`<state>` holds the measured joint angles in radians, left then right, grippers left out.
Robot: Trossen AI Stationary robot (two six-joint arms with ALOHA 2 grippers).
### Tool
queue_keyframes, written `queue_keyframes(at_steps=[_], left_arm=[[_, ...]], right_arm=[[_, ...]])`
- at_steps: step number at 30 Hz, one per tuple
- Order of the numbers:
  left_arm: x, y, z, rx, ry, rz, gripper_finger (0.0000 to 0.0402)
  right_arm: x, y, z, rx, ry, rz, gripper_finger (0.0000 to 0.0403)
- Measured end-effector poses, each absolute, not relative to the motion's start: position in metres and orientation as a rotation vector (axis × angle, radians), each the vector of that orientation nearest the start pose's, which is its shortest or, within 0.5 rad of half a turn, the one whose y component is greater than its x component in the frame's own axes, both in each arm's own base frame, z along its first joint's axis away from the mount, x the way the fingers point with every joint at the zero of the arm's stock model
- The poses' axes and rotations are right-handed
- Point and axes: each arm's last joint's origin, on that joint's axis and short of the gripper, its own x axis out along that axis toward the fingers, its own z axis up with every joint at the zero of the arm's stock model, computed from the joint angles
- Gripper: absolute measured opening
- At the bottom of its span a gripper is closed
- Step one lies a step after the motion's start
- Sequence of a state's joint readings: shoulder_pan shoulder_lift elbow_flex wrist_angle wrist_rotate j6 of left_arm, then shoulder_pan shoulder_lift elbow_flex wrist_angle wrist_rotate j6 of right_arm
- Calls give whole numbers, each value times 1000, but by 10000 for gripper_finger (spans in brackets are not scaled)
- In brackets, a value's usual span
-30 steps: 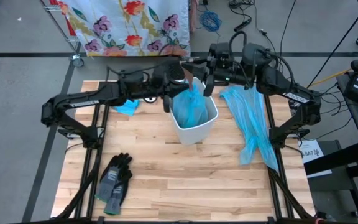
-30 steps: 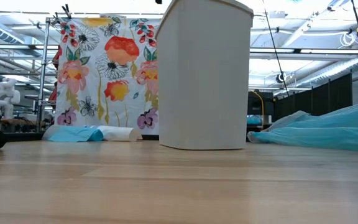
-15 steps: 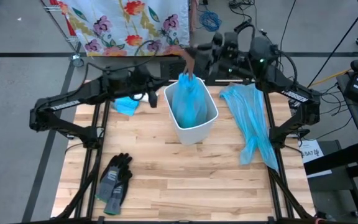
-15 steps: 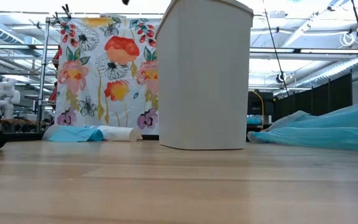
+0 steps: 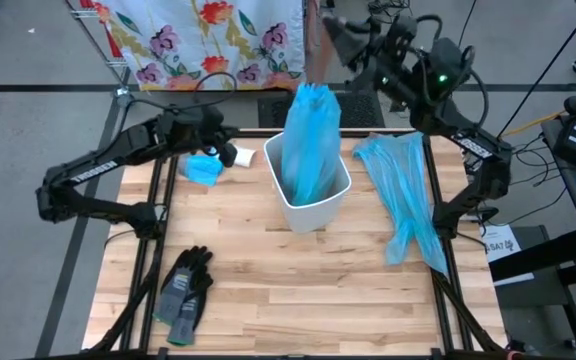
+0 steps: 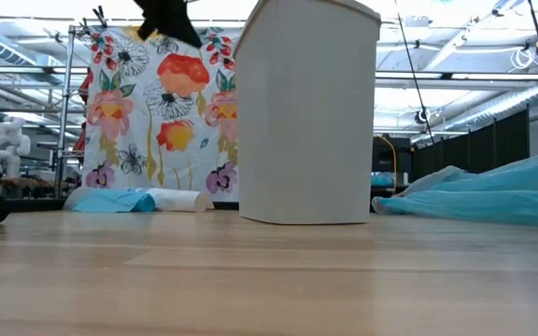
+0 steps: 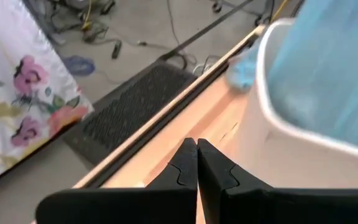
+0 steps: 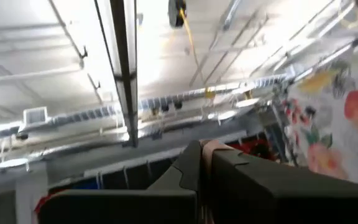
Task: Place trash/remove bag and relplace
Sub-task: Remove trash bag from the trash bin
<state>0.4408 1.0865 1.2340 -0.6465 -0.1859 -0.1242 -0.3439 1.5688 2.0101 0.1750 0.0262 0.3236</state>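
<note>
A white trash bin stands on its base at the table's middle, also in the low view. A blue bag rises tall out of the bin. My right gripper is high above the bin's far side, shut above the bag's top. My left gripper hangs shut and holds nothing, left of the bin by the far edge; its wrist view shows the bin's rim close by. No loose trash shows. My right gripper holds the blue bag by its pinkish drawstring, above the gathered top. The bag hangs drawn straight below it, upper part lifted above the rim, lower part still inside the bin. In the wrist view the shut fingers hide the place of contact.
A second blue bag lies flat on the table right of the bin. Dark grey gloves lie near the left near corner. A blue wad and a white tube lie by my left gripper. A floral cloth hangs beyond the far edge.
My right gripper has risen and moved toward the far edge, drawing the blue bag's top up; the bag now stands tall above the rim with its lower part still in the bin. My left gripper has moved from the bin's rim toward the table's left.
</note>
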Motion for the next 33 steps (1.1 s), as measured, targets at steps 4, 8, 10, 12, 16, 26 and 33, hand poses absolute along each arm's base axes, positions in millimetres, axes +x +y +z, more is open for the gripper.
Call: queue_keyframes(at_steps=[4, 8, 10, 12, 16, 26, 33], left_arm=[[188, 102, 372, -213, 502, 629, 0], [186, 106, 361, -240, 530, 604, 0], [186, 107, 358, -250, 540, 589, 0], [186, 107, 354, -255, 549, 587, 0], [187, 107, 343, -265, 586, 578, 0], [185, 109, 329, -279, 625, 516, 0], [185, 110, 327, -294, 635, 480, 0]], right_arm=[[277, -104, 603, 160, -721, -268, 0], [276, -111, 622, 112, -804, -275, 0], [272, -114, 624, 100, -915, -260, 0], [267, -120, 626, 113, -955, -258, 0], [258, -122, 634, 102, -1033, -249, 0], [216, -103, 651, -175, -1457, -264, 0], [181, -86, 663, -339, -1568, -369, 0]])
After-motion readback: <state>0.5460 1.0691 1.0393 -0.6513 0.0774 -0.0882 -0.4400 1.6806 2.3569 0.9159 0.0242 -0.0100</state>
